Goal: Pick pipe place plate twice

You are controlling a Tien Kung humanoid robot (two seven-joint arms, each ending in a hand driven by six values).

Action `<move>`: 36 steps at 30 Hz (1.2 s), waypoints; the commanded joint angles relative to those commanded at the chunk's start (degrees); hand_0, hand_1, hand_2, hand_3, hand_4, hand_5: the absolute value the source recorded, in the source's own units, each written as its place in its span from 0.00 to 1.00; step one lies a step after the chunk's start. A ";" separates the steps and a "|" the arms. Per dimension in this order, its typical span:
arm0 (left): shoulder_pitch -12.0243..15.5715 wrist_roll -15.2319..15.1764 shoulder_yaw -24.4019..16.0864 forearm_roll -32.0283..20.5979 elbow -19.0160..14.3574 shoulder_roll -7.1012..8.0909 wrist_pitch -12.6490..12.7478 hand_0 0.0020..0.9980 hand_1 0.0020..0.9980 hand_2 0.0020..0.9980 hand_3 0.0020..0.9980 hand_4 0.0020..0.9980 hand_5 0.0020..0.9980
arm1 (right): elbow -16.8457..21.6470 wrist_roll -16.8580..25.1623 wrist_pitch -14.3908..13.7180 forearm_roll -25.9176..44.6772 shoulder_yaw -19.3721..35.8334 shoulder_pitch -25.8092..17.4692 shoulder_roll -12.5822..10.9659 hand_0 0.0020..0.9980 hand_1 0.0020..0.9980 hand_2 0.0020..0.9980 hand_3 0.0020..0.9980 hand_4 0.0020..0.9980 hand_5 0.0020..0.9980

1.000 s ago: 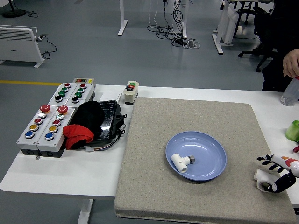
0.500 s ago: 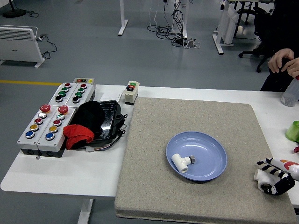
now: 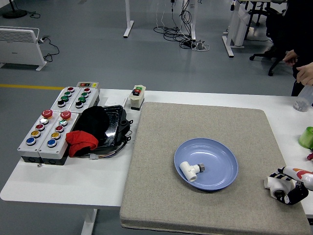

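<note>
A blue plate [image 3: 221, 156] rests on the grey mat, and one white pipe fitting [image 3: 189, 170] with a metal end lies in its left part. Near the mat's right edge a second white pipe fitting [image 3: 272, 180] sits on the mat. My right hand [image 3: 289, 188], black and white, has its fingers curled around that fitting from the right. The left hand does not show.
Grey mat [image 3: 161, 196] covers the table's middle. Button boxes [image 3: 49, 128] and a black tray with black and red cloth [image 3: 93, 129] stand at left. A small switch box [image 3: 137, 96] is behind the mat. A green object [image 3: 307, 137] and a person's hand on a bottle [image 3: 303, 100] are far right.
My right hand's fingers went from spread above the second fitting to curled around it. The person's hands at the far right shifted by the bottle.
</note>
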 joint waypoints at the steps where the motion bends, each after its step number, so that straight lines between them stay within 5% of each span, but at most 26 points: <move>1: 0.05 0.04 -0.07 0.08 0.00 -0.04 0.01 0.63 0.58 0.51 0.57 0.20 1.00 | -0.01 0.11 0.00 -0.07 -0.15 0.02 0.07 0.33 0.45 0.49 0.78 0.70 0.27; 3: 0.13 0.10 -0.15 0.19 0.00 -0.08 0.00 0.63 0.58 0.51 0.57 0.20 1.00 | 0.04 0.17 0.00 -0.07 -0.29 -0.03 0.15 0.27 0.41 0.48 0.77 0.66 0.24; 25: 0.19 -0.04 0.06 -0.15 -0.03 -0.05 -0.14 0.63 0.59 0.51 0.57 0.20 1.00 | 2.38 0.17 0.00 0.78 5.38 0.36 1.41 0.26 0.40 0.48 0.75 0.63 0.23; 36: -0.02 0.05 -0.07 -0.04 -0.08 -0.01 -0.19 0.63 0.59 0.52 0.57 0.20 1.00 | 0.69 -0.31 0.00 0.97 1.35 8.73 4.83 0.26 0.40 0.48 0.75 0.60 0.20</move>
